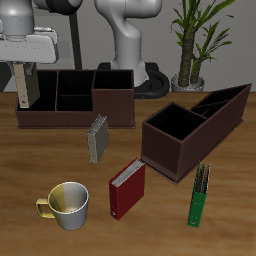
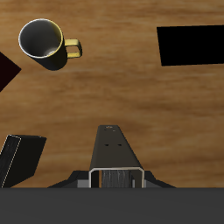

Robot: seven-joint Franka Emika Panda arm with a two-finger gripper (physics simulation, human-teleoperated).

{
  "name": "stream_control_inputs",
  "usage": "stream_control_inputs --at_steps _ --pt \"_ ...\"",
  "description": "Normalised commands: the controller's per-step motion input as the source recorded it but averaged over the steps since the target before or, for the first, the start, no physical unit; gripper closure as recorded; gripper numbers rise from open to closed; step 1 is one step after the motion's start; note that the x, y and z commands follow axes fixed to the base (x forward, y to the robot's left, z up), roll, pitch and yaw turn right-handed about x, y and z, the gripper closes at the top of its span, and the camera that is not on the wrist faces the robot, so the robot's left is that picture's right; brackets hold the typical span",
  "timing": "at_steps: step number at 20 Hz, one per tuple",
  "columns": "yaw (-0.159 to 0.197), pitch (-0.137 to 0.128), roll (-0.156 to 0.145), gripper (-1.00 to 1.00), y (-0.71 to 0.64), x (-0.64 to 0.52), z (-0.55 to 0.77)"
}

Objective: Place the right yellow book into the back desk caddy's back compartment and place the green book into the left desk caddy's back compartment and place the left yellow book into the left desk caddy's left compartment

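My gripper [image 1: 24, 78] is shut on the right yellow book [image 1: 27, 92], a grey-tan hardback that hangs upright over one end of the back desk caddy [image 1: 80, 112]. From this angle I cannot tell whether its lower edge is inside a compartment. The wrist view shows the book [image 2: 118, 147] sticking out from between the fingers of the gripper [image 2: 116, 178]. The left yellow book [image 1: 97, 138] stands upright on the table before that caddy. The green book [image 1: 200, 194] lies near the front edge, in front of the skewed left desk caddy [image 1: 172, 152].
A red book [image 1: 127, 189] stands between the mug [image 1: 65, 205] and the green book. The mug [image 2: 41, 39] also shows in the wrist view, along with a black rectangular patch [image 2: 192, 44] that I cannot identify. A potted plant [image 1: 192, 45] stands at the back.
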Motion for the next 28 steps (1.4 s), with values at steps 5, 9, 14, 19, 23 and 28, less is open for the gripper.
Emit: stream_control_inputs --at_steps 5,9,14,19,23,28 --pt "-0.014 -0.013 -0.035 1.0 -0.42 -0.37 0.32" --pt "0.053 -0.034 -0.005 1.0 -0.21 -0.39 0.3" --pt "0.013 -0.028 -0.001 1.0 -0.07 -0.43 0.4" --pt "0.064 -0.03 -0.002 1.0 -0.15 -0.5 0.31" --pt "-0.016 0.049 -0.028 1.0 -0.16 -0.29 -0.01" --pt "0.04 0.056 -0.008 1.0 0.14 -0.31 -0.09"
